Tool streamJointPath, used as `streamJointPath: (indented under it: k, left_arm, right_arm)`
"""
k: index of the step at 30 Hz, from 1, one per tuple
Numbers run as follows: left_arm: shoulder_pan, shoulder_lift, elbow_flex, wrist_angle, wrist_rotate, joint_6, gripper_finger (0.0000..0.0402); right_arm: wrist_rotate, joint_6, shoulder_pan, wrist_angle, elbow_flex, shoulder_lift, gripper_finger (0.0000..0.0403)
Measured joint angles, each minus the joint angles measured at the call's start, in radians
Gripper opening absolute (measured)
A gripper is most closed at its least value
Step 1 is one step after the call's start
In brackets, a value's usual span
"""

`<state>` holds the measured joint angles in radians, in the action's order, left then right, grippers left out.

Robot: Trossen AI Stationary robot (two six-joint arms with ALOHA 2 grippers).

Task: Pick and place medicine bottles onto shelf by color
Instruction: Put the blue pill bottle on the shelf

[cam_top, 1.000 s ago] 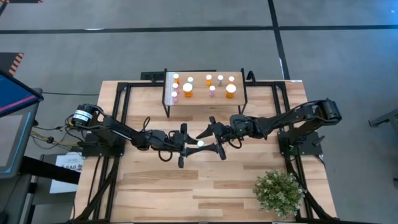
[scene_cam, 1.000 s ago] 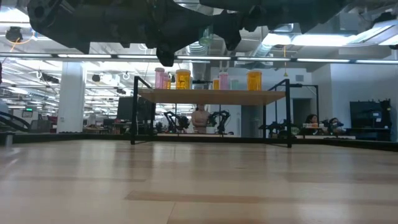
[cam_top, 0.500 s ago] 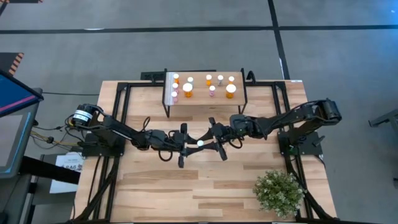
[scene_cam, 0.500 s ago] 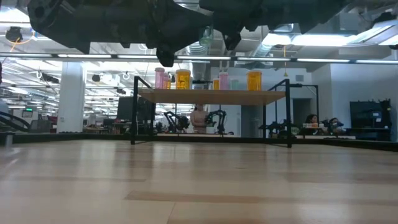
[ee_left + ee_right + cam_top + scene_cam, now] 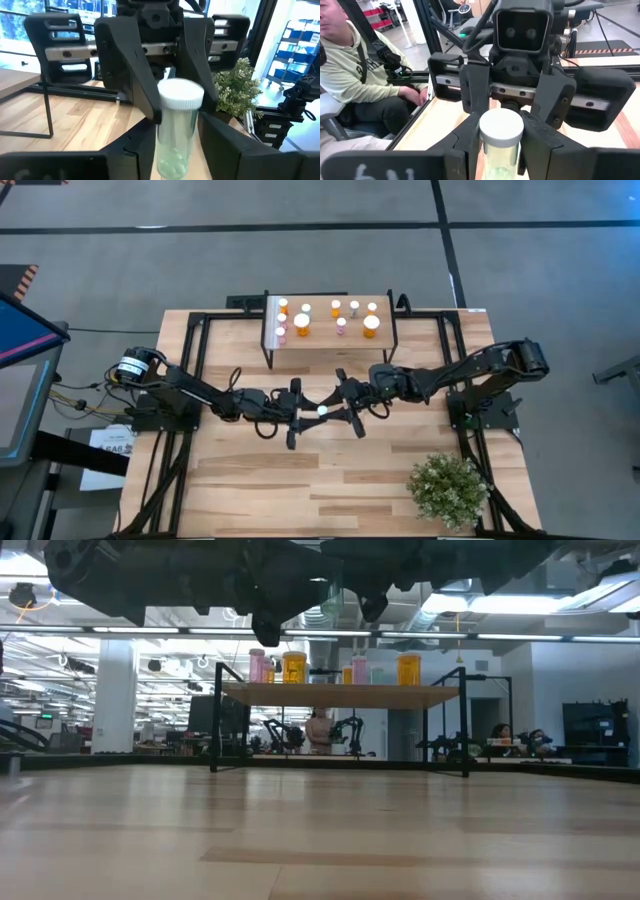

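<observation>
A leafy green potted plant (image 5: 448, 488) stands at about 5 o'clock on the pale, plank-grained wooden table (image 5: 250, 480), well apart from the arms. Beyond the table's edge, a person in a light hooded top (image 5: 355, 75) sits with a hand on the frame. At 12 o'clock is the shelf (image 5: 320, 342), a small light-wood platform on thin black metal legs. It carries white-capped medicine bottles (image 5: 301, 326): two larger orange ones, and smaller pink, orange and bluish ones among them. Nothing lies between the shelf and the arms. Both dark arms reach in to the table's centre and meet nose to nose above the wood. There a single bottle (image 5: 177, 130) hangs off the surface. It is a slim, clear, pale-green cylinder with a ribbed white cap and small pale pills at the bottom. The left gripper (image 5: 310, 416) is loosening on its body from 9 o'clock. The right gripper (image 5: 336, 406) faces it from 3 o'clock, right at the cap; it has just clamped on.
</observation>
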<state>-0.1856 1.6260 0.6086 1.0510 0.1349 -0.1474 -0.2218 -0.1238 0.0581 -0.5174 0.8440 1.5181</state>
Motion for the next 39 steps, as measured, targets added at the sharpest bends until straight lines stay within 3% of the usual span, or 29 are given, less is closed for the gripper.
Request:
streamJointPath:
  k: [10,18,23,33,39]
  left_arm:
    - [0.000,-0.002,0.000,-0.044,0.034,-0.022,0.0193]
    - [0.000,-0.103,-0.002,-0.272,0.164,-0.030,0.0235]
    - [-0.004,-0.165,-0.002,-0.371,0.205,-0.035,0.0260]
    - [-0.062,-0.176,-0.002,-0.383,0.282,-0.020,0.0267]
    - [-0.066,-0.176,-0.002,-0.388,0.283,-0.020,0.0267]
  right_arm:
    - [0.000,0.005,-0.035,-0.001,-0.001,-0.011,0.0137]
    - [0.001,0.046,-0.106,0.004,0.000,-0.061,0.0136]
    - [0.056,0.091,-0.178,-0.004,0.000,-0.086,0.0140]
    - [0.097,0.113,-0.360,-0.070,0.003,-0.072,0.0144]
    - [0.096,0.133,-0.406,0.008,0.066,-0.072,0.0143]
